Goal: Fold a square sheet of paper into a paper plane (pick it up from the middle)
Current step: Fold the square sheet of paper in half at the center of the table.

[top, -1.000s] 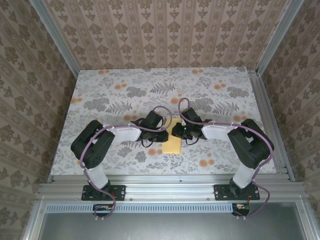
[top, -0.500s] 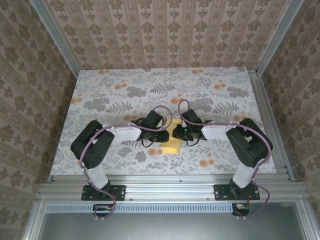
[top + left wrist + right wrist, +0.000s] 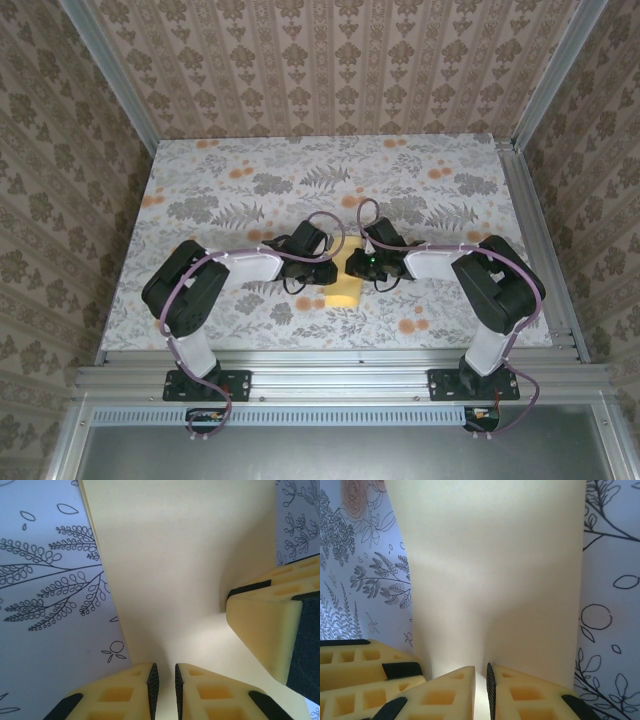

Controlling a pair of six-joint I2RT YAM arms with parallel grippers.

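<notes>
Plainly, the square sheet of paper (image 3: 175, 580) is smooth, unprinted pale yellow.

— How does the square sheet of paper (image 3: 345, 290) look?

— Plain mustard yellow, no print. It sits around the middle of the table (image 3: 200, 180), a little toward my side, its near part lying flat.

— And the rest of it?

— Lifted into a soft ridge. My left gripper (image 3: 163, 672) and my right gripper (image 3: 480, 672) each reach that raised fold from opposite sides, fingers still part open.
</notes>
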